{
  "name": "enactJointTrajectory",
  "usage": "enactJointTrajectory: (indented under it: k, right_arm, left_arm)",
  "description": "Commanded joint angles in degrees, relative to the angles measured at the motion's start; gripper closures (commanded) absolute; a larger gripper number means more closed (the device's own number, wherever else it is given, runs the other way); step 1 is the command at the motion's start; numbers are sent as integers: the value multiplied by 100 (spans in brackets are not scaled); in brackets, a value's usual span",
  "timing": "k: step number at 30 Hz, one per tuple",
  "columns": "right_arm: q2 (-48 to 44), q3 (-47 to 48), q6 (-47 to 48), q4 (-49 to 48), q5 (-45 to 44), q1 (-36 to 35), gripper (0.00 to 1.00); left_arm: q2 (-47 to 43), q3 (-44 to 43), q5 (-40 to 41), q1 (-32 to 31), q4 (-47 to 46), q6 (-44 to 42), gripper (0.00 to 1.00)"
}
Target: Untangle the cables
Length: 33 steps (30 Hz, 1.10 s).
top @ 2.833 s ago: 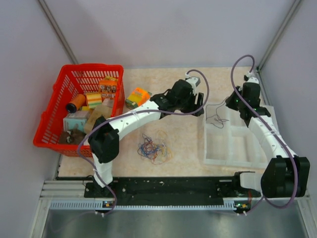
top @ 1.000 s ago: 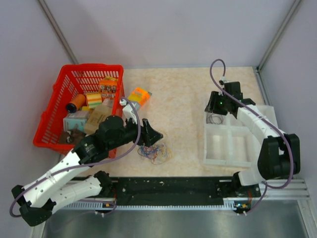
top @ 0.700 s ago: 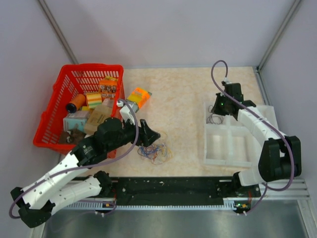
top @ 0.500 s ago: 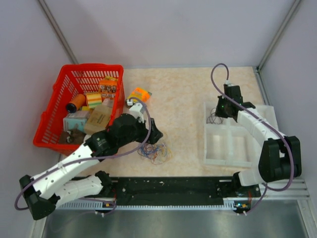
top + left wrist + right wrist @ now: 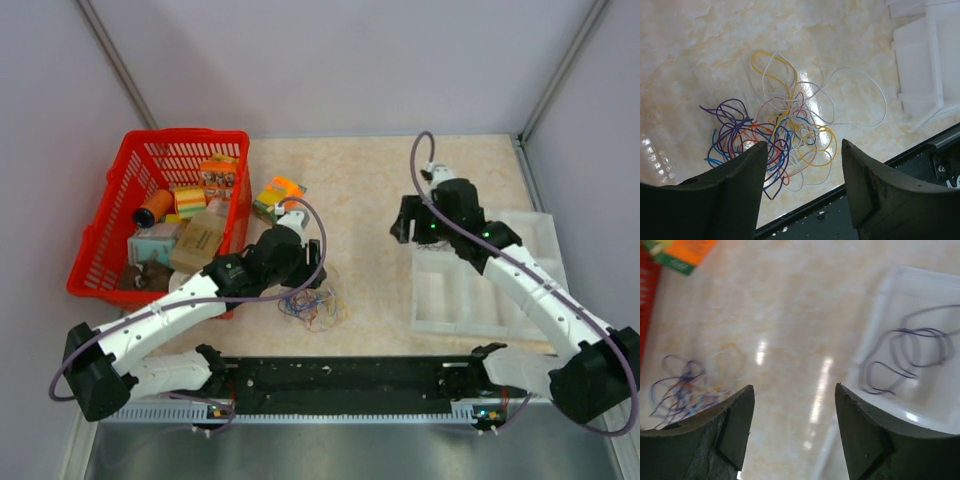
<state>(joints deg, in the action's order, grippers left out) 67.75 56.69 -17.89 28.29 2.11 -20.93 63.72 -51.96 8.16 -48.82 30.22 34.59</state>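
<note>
The cables (image 5: 312, 303) lie as a tangled pile of purple, blue, orange, yellow and white loops (image 5: 780, 135) on the beige tabletop. My left gripper (image 5: 305, 272) hovers just above the pile's far edge. It is open (image 5: 804, 145) with nothing between its fingers. One dark purple cable (image 5: 910, 355) lies alone in the far compartment of the white tray (image 5: 480, 295). My right gripper (image 5: 404, 226) is open (image 5: 794, 387) and empty. It hangs over bare table just left of the tray, and the pile (image 5: 685, 385) shows blurred at its left.
A red basket (image 5: 110, 240) full of small packages stands at the left. An orange and green box (image 5: 278, 195) lies on the table beside it. A black rail (image 5: 340, 375) runs along the near edge below the pile.
My right gripper shut, then opened and swung left off the tray, leaving the dark cable in it. My left arm moved back and left over the pile, its jaws a little narrower.
</note>
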Motion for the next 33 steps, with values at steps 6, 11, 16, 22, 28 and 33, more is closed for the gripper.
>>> enactJointTrajectory:
  k: [6, 11, 16, 22, 28, 33]
  right_arm:
    - [116, -1395, -1989, -1192, 37, -2003, 41]
    - [484, -1907, -1894, -1889, 34, -2020, 53]
    - [171, -1793, -1876, -1925, 116, -2020, 100]
    - [-1472, -714, -1376, -800, -458, -2020, 100]
    - [-1940, 718, -1779, -967, 914, -2021, 100]
    - [-1730, 2142, -1525, -563, 931, -2012, 100]
  left_arm:
    - [-151, 757, -964, 4, -1157, 417, 25]
    - [517, 706, -1142, 4, -1571, 549, 24]
    - [1028, 556, -643, 4, -1554, 584, 31]
    - [712, 1495, -772, 4, -2484, 707, 44]
    - [1343, 1865, -764, 21, -2688, 988, 43]
    - [1406, 2085, -492, 30, -2846, 1155, 44]
